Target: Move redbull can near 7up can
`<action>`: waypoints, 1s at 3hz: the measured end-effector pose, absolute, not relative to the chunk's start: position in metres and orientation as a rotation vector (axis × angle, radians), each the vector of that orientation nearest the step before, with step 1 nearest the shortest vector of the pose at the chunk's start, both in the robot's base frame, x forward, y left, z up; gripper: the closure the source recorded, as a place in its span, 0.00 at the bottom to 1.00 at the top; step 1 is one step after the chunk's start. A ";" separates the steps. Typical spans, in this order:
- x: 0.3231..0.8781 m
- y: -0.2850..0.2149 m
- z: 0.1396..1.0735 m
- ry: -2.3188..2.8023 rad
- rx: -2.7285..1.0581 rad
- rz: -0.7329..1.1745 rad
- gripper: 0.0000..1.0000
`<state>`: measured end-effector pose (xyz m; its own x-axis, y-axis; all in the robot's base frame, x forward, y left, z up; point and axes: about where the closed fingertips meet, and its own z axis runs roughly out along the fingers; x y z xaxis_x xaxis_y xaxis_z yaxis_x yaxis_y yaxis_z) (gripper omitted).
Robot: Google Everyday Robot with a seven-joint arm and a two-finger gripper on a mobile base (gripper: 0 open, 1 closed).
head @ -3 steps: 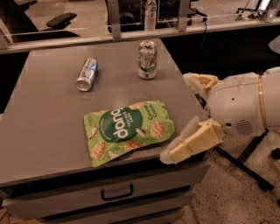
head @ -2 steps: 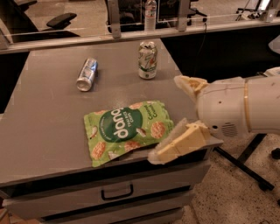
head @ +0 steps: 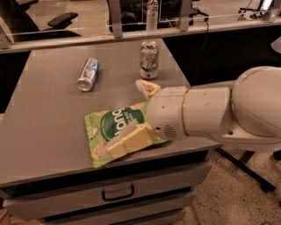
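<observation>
The redbull can point(head: 88, 74), slim and silver-blue, lies on its side at the back left of the grey table point(head: 44, 114). The 7up can point(head: 149, 59), white and green, stands upright at the back, to the right of the redbull can and well apart from it. My gripper point(head: 131, 116) reaches in from the right on a bulky white arm point(head: 219, 114). It is open and empty, hovering over a green snack bag point(head: 107, 127) near the table's front edge. One finger point(head: 147, 88) points toward the 7up can, the other finger point(head: 127, 141) lies over the bag.
The table has a drawer point(head: 117, 192) under its front edge. A clear bottle point(head: 151, 9) stands on the ledge behind the table. An office chair point(head: 61, 19) is at the back left. Floor and a stand's legs point(head: 246, 169) are to the right.
My arm and gripper have moved left, from beside the table's right edge to over the snack bag. The cans have not moved.
</observation>
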<state>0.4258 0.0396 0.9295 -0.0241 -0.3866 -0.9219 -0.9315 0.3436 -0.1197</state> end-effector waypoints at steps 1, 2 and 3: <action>0.433 0.075 0.917 1.662 -1.188 0.625 0.00; 0.435 0.103 0.898 1.758 -1.111 0.546 0.00; 0.451 0.101 0.897 1.804 -0.983 0.503 0.00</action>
